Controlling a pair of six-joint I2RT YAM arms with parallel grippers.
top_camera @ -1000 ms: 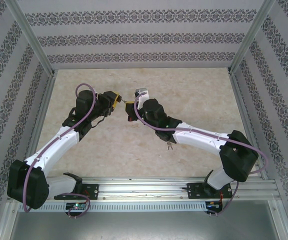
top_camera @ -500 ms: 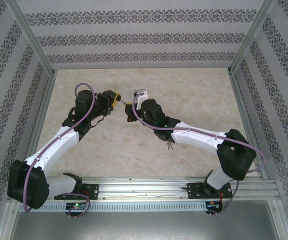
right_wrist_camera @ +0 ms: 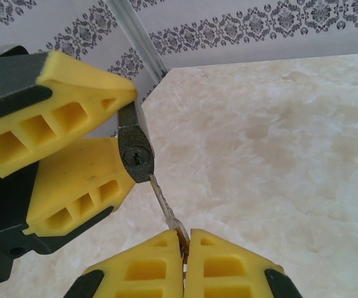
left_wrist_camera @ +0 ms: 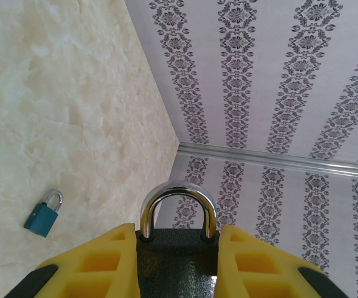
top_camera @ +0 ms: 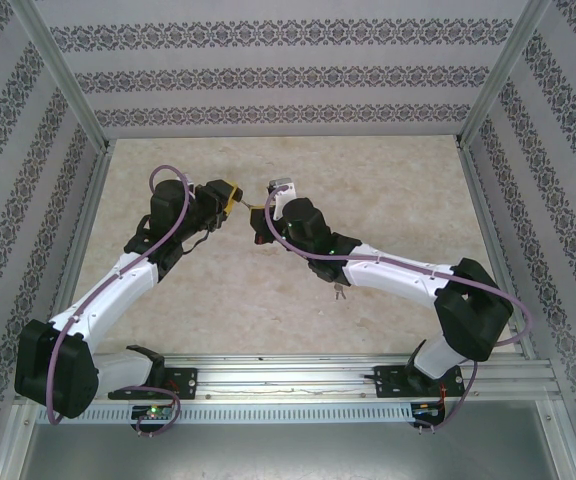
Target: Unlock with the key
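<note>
Key brought up to the held padlock

The left tool (left_wrist_camera: 176, 239) clamps the body of the dark padlock (right_wrist_camera: 133, 141), which is probably heavy and rigid. The right tool (right_wrist_camera: 183, 245) pinches the head of the thin, likely slippery key (right_wrist_camera: 161, 197), its tip just under the keyhole (right_wrist_camera: 135, 158).

Your 2 arms, left arm (top_camera: 108, 290) and right arm (top_camera: 398, 272), stretch forward and angle inward with elbows out, wrists nearly tip to tip. Your left gripper (left_wrist_camera: 178, 239) is clamped on the padlock (left_wrist_camera: 178, 261), 1 finger each side. Your right gripper (right_wrist_camera: 184, 239) is pinched fully together on the key (right_wrist_camera: 160, 195).
</note>
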